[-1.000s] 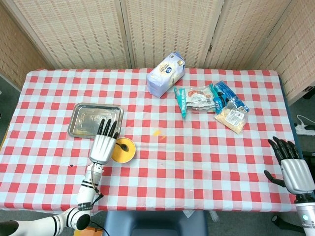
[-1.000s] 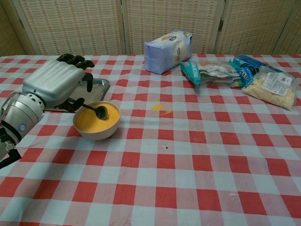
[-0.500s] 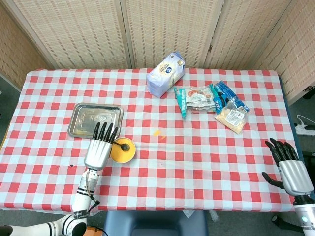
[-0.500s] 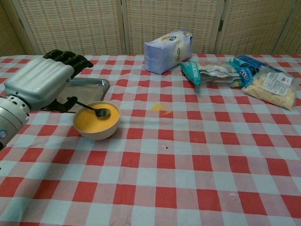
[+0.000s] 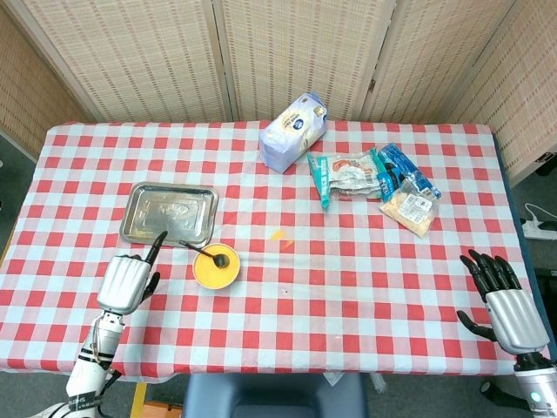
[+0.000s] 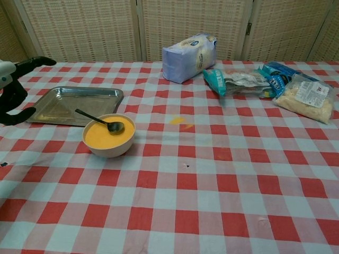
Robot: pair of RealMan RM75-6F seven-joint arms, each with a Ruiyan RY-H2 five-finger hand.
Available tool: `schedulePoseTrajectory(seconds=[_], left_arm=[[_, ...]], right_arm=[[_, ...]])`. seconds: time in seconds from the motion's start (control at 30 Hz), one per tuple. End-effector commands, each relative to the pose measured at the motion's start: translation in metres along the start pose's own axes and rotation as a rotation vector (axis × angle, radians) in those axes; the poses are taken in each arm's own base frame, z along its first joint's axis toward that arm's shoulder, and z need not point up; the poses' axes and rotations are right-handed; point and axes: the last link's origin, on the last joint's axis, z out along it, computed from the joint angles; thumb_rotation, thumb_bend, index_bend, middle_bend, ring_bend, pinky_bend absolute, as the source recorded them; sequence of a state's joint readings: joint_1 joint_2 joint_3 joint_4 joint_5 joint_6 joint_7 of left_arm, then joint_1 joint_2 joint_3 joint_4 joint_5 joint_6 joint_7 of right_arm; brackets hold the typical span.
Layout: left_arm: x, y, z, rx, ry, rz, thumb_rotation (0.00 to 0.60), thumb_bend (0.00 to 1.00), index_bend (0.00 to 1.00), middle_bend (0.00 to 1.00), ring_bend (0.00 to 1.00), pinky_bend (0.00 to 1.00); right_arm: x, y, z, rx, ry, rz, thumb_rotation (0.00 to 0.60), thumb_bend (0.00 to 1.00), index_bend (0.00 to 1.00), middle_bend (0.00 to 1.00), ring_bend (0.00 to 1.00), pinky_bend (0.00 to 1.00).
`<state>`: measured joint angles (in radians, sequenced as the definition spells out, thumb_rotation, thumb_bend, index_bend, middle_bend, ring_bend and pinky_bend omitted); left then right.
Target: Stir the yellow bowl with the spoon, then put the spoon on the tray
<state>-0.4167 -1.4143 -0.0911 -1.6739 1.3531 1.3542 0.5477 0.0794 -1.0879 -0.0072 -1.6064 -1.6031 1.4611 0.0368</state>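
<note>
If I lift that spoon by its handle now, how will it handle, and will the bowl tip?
The spoon looks thin, dark and rigid, probably light. Its handle sticks out over the rim toward the tray, so it may pivot or slide when touched. Its head rests in the yellow bowl, possibly coming up wet and slippery. The bowl looks broad and low, so tipping seems unlikely.
</note>
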Motion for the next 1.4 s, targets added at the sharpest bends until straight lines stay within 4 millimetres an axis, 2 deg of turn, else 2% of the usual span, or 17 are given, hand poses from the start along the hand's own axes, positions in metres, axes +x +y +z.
schedulePoseTrajectory(seconds=[0.03, 0.27, 0.5, 0.67, 0.87, 1.07, 1.2, 1.4], left_arm=[[0.010, -0.014, 0.008, -0.034, -0.150, -0.112, 0.600, 0.45, 0.21, 1.00, 1.00, 1.00], [0.021, -0.015, 0.044, -0.072, -0.289, -0.144, 0.600, 0.45, 0.25, 1.00, 1.00, 1.00], [0.026, -0.010, 0.082, -0.122, -0.247, -0.084, 0.600, 0.46, 0.32, 1.00, 1.00, 1.00], [0.019, -0.009, 0.102, -0.178, -0.238, 0.003, 0.600, 0.46, 0.40, 1.00, 1.00, 1.00], [0.009, -0.007, 0.118, -0.185, -0.289, 0.020, 0.600, 0.46, 0.47, 1.00, 1.00, 1.00], [0.003, -0.005, 0.126, -0.188, -0.306, 0.031, 0.600, 0.46, 0.46, 1.00, 1.00, 1.00], [0.002, -0.004, 0.127, -0.194, -0.310, 0.036, 0.600, 0.46, 0.43, 1.00, 1.00, 1.00], [-0.006, 0.001, 0.130, -0.214, -0.321, 0.088, 0.600, 0.46, 0.32, 1.00, 1.00, 1.00]], right_arm=[[-0.002, -0.002, 0.000, 0.005, -0.005, -0.005, 0.600, 0.17, 0.00, 0.00, 0.00, 0.00], [-0.005, 0.000, 0.003, -0.011, -0.014, -0.012, 0.600, 0.17, 0.00, 0.00, 0.00, 0.00], [-0.010, 0.002, 0.009, -0.032, -0.037, -0.025, 0.600, 0.17, 0.00, 0.00, 0.00, 0.00], [-0.012, 0.003, 0.010, -0.044, -0.036, -0.035, 0.600, 0.17, 0.00, 0.00, 0.00, 0.00], [-0.016, 0.003, 0.012, -0.054, -0.047, -0.045, 0.600, 0.17, 0.00, 0.00, 0.00, 0.00], [-0.016, 0.005, 0.014, -0.064, -0.049, -0.049, 0.600, 0.17, 0.00, 0.00, 0.00, 0.00], [-0.016, 0.005, 0.014, -0.067, -0.051, -0.050, 0.600, 0.17, 0.00, 0.00, 0.00, 0.00], [-0.017, 0.006, 0.015, -0.069, -0.051, -0.052, 0.600, 0.17, 0.00, 0.00, 0.00, 0.00]])
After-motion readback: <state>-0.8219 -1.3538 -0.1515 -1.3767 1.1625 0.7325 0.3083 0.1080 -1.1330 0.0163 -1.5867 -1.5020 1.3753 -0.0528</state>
